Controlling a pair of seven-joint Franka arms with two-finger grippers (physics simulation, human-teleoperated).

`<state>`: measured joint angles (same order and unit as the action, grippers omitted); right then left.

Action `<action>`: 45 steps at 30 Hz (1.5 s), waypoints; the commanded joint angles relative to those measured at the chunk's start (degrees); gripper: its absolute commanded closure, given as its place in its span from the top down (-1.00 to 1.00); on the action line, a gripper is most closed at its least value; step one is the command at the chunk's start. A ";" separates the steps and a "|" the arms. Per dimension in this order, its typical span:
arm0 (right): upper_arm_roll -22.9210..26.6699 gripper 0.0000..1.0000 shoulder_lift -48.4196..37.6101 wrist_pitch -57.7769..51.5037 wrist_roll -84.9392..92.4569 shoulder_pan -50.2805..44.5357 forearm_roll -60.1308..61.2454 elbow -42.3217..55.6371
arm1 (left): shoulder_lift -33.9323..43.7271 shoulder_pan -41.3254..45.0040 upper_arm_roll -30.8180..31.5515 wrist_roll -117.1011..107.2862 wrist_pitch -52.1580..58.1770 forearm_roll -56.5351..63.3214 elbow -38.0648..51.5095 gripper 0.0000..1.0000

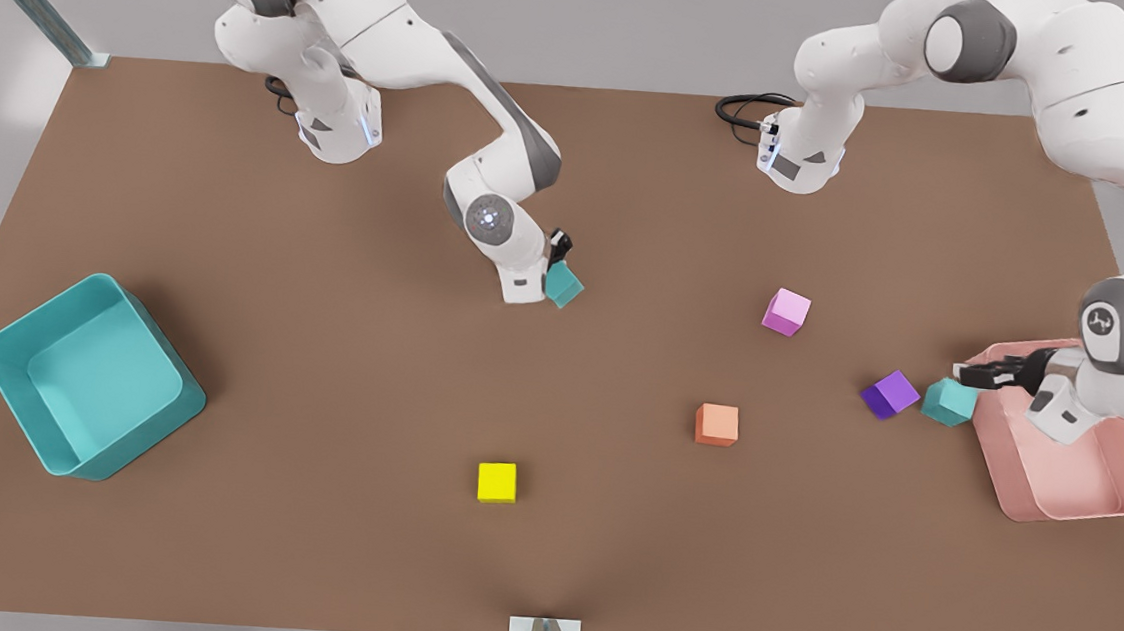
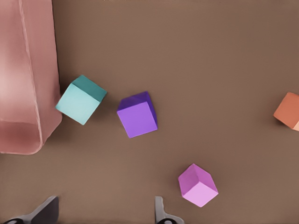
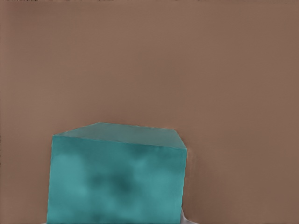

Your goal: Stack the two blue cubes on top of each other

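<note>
On my right arm, the right gripper [image 1: 559, 260] near the table's [image 1: 307, 496] middle is pinching one blue cube [image 1: 564, 285]; that cube crowds the right wrist view [image 3: 117, 179]. The other blue cube [image 1: 948, 402] sits on the table, touching or just beside the pink bin [image 1: 1109, 499] and close to the purple cube [image 1: 890, 394]. My left gripper [image 1: 964, 372] hovers well up and away from it with its fingers [image 2: 161, 212] spread, the cube [image 2: 80, 100] lying ahead of them.
</note>
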<state>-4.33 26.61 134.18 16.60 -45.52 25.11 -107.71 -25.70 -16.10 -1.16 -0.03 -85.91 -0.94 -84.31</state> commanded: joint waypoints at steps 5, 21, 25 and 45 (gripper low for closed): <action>2.74 0.10 13.03 9.35 -38.83 -5.55 -0.85 14.55 | 5.31 1.07 -2.44 -57.09 -38.28 -0.56 -20.98 1.00; 8.81 1.00 22.08 9.26 -38.92 -5.81 -1.56 25.19 | 1.61 -0.25 -2.70 -60.26 -44.25 -2.14 -27.22 1.00; 12.41 1.00 23.49 10.14 -39.10 -6.43 -4.72 25.19 | 1.00 -0.34 -2.70 -60.17 -44.69 -2.05 -27.92 1.00; 15.66 1.00 21.56 8.21 -39.01 -6.25 -4.98 23.96 | -4.62 -1.57 -3.41 -55.16 -46.01 -1.53 -25.99 1.00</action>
<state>11.16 48.34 143.37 -22.23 -51.74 20.00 -83.78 -30.23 -17.66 -4.46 -51.72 -131.71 -2.62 -110.42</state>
